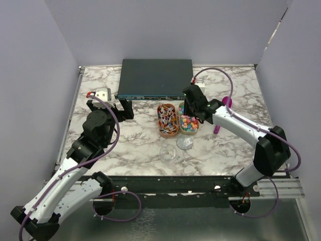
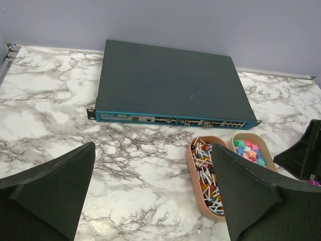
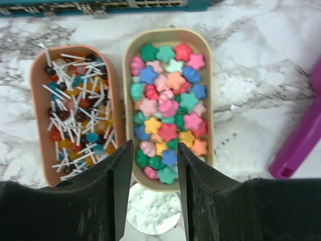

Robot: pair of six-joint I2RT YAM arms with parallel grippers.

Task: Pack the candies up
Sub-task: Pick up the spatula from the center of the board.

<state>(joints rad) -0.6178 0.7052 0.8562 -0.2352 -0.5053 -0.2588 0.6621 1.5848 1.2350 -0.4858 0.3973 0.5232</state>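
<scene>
The candies (image 3: 168,105) are small star-shaped sweets in mixed pastel colours, filling a tan oval tray (image 3: 208,55) (image 1: 188,124). My right gripper (image 3: 154,148) (image 1: 189,108) hovers over the near end of that tray, its jaws partly apart with nothing between them. A purple scoop (image 3: 301,135) (image 1: 224,113) lies on the marble to the right of the tray. My left gripper (image 2: 153,145) (image 1: 108,108) stands wide open and empty over bare marble to the left. The candies (image 2: 248,149) show at the right of its view.
A pink oval tray of lollipops (image 3: 75,110) (image 1: 167,120) (image 2: 208,175) sits directly left of the candy tray. A clear round cup (image 1: 169,152) and a clear lid (image 1: 185,143) (image 3: 153,213) lie in front. A dark network switch (image 1: 155,78) (image 2: 170,83) lies at the back.
</scene>
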